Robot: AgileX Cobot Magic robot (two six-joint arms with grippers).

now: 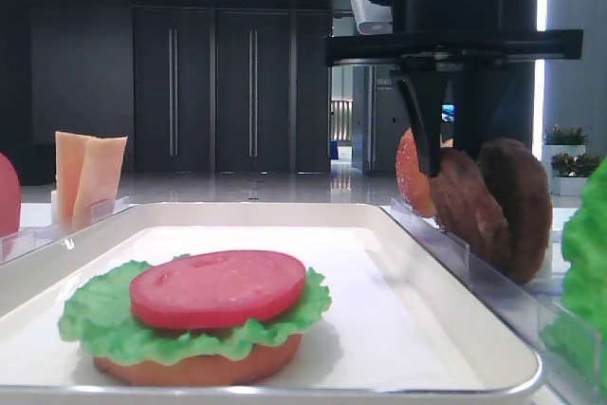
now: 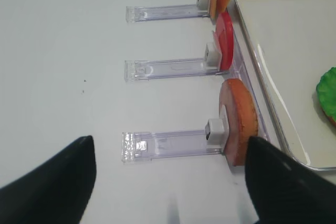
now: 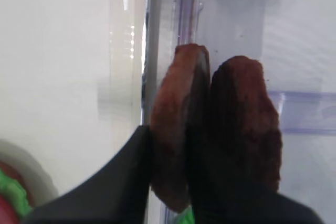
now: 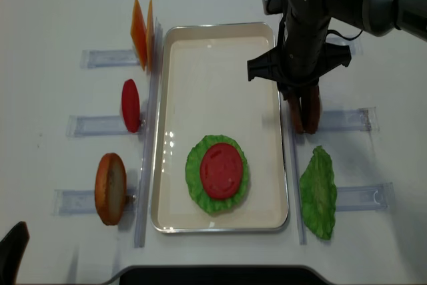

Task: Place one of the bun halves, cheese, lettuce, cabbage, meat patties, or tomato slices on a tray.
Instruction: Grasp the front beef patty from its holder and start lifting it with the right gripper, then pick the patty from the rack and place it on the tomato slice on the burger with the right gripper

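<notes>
Two dark-brown meat patties stand on edge in a clear rack right of the white tray [image 4: 175, 118]. My right gripper [image 3: 173, 135] is shut on the left patty [image 3: 170, 108], one finger on each face; the other patty [image 3: 247, 129] leans against the far finger. From above, the gripper [image 4: 303, 101] hangs over both patties [image 4: 305, 117]. On the tray lies a stack of bun half, lettuce [image 4: 193, 181] and tomato slice [image 4: 221, 169]. My left gripper [image 2: 168, 182] is open over bare table, near a standing bun half [image 2: 239, 121]. Cabbage is in view.
Left of the tray, clear racks hold cheese slices [image 4: 142, 25], a tomato slice [image 4: 130, 105] and the bun half [image 4: 110, 188]. A loose green leaf [image 4: 319, 191] lies on the rack right of the tray. A reddish-orange disc [image 1: 408, 173] stands behind the patties.
</notes>
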